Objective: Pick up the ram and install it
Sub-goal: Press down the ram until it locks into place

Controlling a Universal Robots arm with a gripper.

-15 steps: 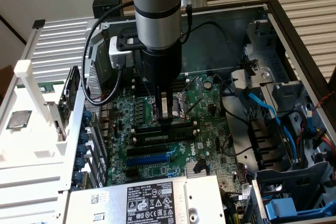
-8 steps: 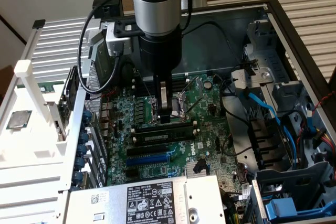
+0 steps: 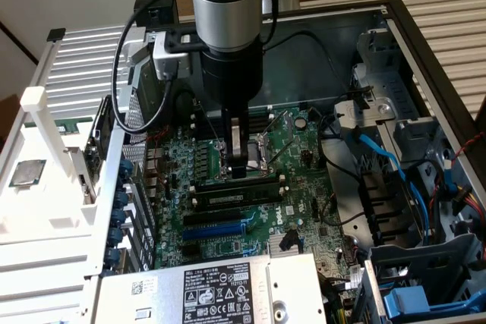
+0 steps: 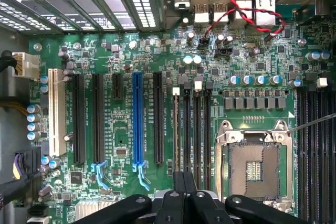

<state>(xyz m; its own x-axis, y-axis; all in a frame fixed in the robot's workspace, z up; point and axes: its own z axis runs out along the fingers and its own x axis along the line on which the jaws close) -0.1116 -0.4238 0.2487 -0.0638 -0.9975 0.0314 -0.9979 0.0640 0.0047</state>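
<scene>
My gripper hangs straight down over the motherboard inside the open computer case, its two dark fingers shut together with nothing between them. Right under the fingertips the ram, a long thin dark stick, stands on edge in the row of black memory slots. In the wrist view the shut gripper sits over the memory slots, and the ram is seen edge-on as a thin pale line in the outermost slot. Whether the fingertips touch the ram I cannot tell.
The open CPU socket lies beside the memory slots. A blue expansion slot and black slots lie on the other side. The power supply sits at the front, and a drive cage with blue cables stands at the exterior view's right.
</scene>
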